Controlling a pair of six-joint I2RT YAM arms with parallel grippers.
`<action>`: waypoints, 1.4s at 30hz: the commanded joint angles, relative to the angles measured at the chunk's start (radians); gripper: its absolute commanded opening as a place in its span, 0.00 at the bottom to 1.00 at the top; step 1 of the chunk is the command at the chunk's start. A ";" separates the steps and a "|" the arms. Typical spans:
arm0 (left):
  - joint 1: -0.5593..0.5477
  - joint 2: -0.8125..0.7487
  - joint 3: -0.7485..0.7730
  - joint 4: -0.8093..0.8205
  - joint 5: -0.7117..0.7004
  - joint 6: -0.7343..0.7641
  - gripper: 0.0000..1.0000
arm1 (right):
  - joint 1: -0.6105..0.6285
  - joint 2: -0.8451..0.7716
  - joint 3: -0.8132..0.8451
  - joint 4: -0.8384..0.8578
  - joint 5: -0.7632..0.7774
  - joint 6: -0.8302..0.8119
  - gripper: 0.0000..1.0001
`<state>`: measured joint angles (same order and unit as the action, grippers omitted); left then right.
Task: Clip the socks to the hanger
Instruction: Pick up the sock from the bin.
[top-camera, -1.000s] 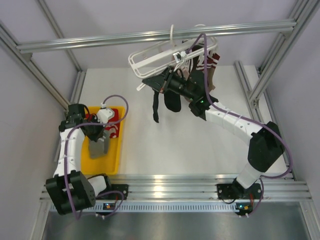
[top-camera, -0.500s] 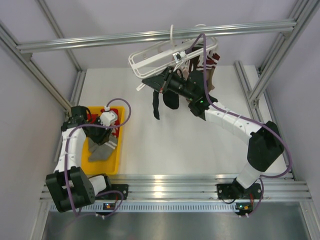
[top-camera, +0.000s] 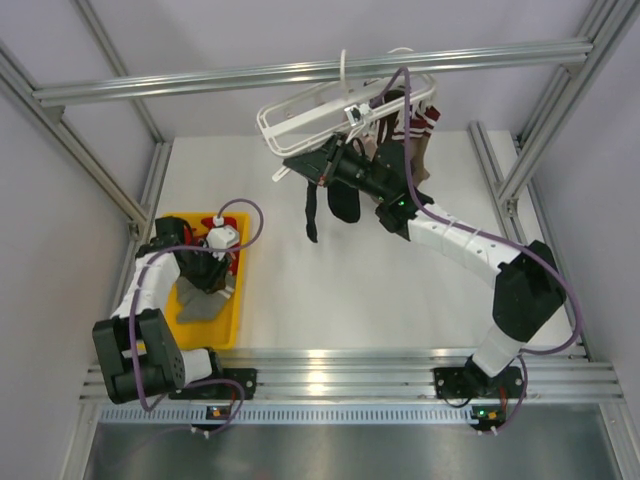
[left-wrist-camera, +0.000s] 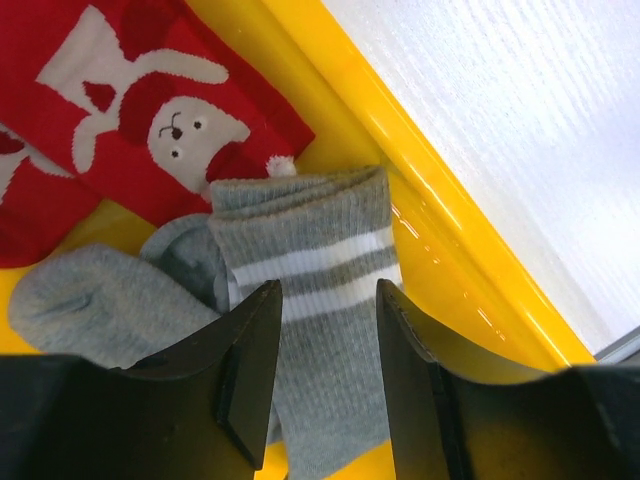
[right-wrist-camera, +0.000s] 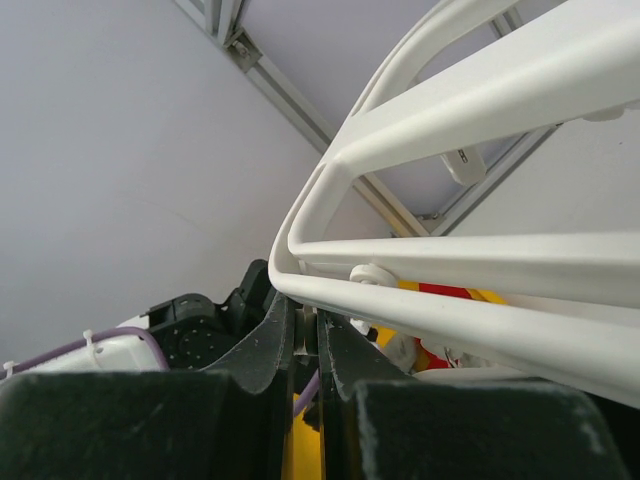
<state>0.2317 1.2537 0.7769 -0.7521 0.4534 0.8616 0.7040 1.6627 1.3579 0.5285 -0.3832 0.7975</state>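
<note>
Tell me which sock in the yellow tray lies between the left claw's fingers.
The grey sock with white cuff stripes, not the plain grey sock or the red rabbit-print sock.

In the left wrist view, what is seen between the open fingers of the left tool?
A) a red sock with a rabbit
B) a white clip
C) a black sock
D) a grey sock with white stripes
D: the grey striped sock shows in the gap of the left tool.
</note>
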 joint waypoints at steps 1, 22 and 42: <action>-0.020 0.053 -0.007 0.095 0.001 -0.041 0.47 | -0.003 0.014 0.043 0.007 0.000 0.012 0.00; -0.040 0.107 -0.062 0.157 -0.053 -0.032 0.30 | -0.003 0.008 0.043 -0.012 0.003 -0.011 0.00; -0.025 -0.246 0.206 -0.174 0.059 -0.153 0.00 | -0.003 0.002 0.056 -0.022 -0.003 -0.035 0.00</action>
<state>0.2028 1.0462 0.9379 -0.8703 0.4339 0.7509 0.7040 1.6646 1.3693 0.5140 -0.3840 0.7780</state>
